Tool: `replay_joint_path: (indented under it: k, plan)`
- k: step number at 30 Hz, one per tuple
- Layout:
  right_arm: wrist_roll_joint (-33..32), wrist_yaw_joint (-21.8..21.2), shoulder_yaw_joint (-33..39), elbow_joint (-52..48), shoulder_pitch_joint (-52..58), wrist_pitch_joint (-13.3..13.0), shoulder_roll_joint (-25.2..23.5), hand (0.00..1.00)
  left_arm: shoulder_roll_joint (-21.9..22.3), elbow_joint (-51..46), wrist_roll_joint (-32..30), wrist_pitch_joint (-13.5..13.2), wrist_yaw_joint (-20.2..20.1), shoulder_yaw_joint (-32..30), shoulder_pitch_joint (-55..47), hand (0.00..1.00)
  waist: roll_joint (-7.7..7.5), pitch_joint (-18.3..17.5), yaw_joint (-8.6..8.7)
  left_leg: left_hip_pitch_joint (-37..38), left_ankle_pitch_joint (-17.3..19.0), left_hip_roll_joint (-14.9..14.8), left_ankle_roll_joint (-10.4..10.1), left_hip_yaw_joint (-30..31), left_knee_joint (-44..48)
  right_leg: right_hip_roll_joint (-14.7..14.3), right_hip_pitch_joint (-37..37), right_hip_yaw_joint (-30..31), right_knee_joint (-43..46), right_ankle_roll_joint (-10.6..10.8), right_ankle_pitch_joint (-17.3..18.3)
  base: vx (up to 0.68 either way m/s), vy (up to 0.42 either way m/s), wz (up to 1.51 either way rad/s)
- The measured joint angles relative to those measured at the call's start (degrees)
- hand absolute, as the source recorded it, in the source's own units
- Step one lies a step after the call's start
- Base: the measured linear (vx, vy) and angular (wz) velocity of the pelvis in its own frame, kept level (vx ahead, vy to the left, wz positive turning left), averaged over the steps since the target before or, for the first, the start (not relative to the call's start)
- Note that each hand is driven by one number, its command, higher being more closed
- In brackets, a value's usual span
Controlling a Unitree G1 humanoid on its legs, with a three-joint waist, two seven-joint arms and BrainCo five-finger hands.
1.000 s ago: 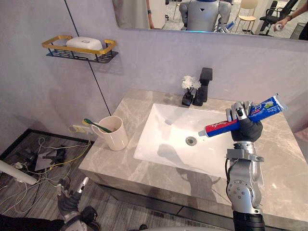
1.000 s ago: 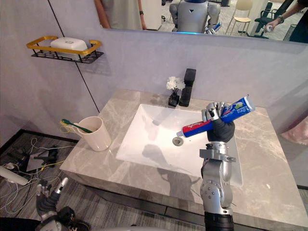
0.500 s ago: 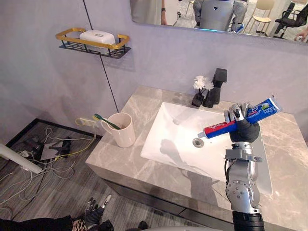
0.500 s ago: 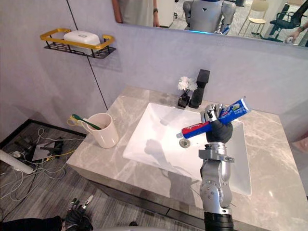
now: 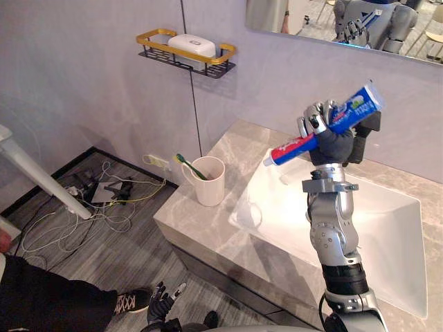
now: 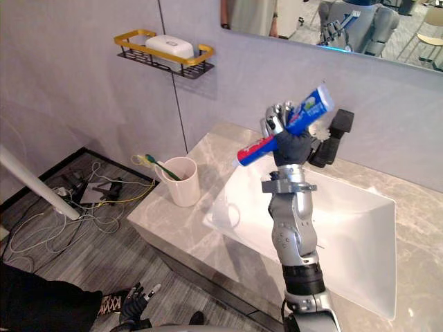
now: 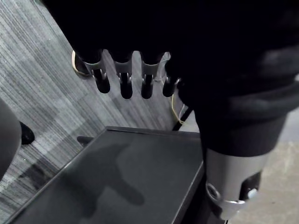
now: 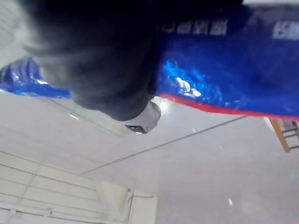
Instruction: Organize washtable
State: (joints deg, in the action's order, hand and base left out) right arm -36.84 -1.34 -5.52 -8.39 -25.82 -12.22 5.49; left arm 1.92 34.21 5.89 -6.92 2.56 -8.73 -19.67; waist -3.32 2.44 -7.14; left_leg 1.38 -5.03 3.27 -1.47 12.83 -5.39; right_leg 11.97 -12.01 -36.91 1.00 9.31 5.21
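Left eye view: right hand (image 5: 332, 142) curled round toothpaste tube (image 5: 291, 147), faucet (image 6: 338, 128) half hidden behind; left hand (image 7: 123, 77) fingers relaxed

My two head eyes look down side by side on the same sink (image 5: 387, 232) at frame right and cup (image 5: 209, 183) at centre, my left wrist camera faces the floor (image 7: 37, 98) past my left hand (image 7: 125, 80), and my right wrist camera sits close against the toothpaste tube (image 8: 224, 74).
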Motion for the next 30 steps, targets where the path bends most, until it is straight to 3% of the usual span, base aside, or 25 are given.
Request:
replay_joint_path:
  k: [11, 13, 30]
  plan:
    - [2.10, 0.14, -5.97, 9.93, -9.53, 1.16, 2.84, 1.00, -4.00, 0.35, -0.13, -0.31, -0.35, 6.39, 1.63, 0.00, -0.92, 0.54, -1.97, -1.69, -0.54, 0.60, 0.06, 1.96, -0.41, 0.11, 0.31, -1.54, 0.81, 0.07, 0.07, -0.04, 0.003, 0.10]
    - [2.76, 0.12, -6.42, 11.49, -10.48, 1.57, 3.70, 1.00, -4.45, 1.44, -0.15, -0.44, -0.74, 6.85, 2.73, 0.00, -0.99, 0.57, -3.11, -1.70, -0.59, 0.48, 0.13, 1.97, -0.40, 0.04, 0.31, -1.55, 0.80, 0.07, 0.08, 0.00, 0.000, 0.00]
    - [6.19, 0.46, -8.35, 18.43, -15.15, 3.42, 6.27, 1.00, -5.69, 1.83, -0.55, -0.97, -1.13, 9.25, 3.85, 0.00, -1.29, 1.40, -3.39, -2.00, -0.81, -0.34, 0.25, 2.37, -0.39, -1.04, 0.33, -1.94, 0.65, -0.57, 0.49, -0.01, -0.008, 0.01]
